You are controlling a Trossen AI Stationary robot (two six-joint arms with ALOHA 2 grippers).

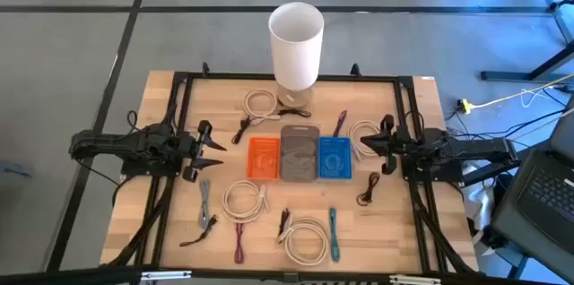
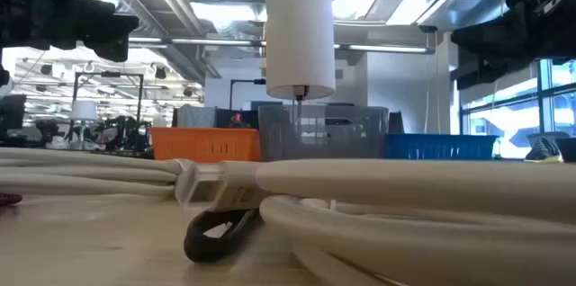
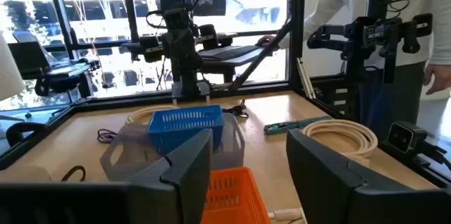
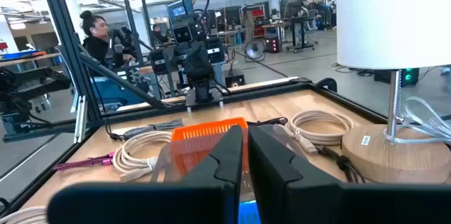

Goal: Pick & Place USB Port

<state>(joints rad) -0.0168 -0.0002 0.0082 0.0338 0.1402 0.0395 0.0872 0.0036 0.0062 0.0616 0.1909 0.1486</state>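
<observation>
While both arms wait at the side edges of the light wooden table [image 1: 395, 222], you have nothing picked yet. Three small bins — orange, grey, blue — sit at its middle, empty as far as you can see. Coiled and loose cables [image 1: 245, 200] lie around them. Your left gripper [image 1: 215, 143] is partly open; your right gripper [image 1: 366, 144] is pinched closed on nothing.

Pale wood table [image 1: 404, 222], perforated plastic baskets [image 1: 264, 157]
</observation>
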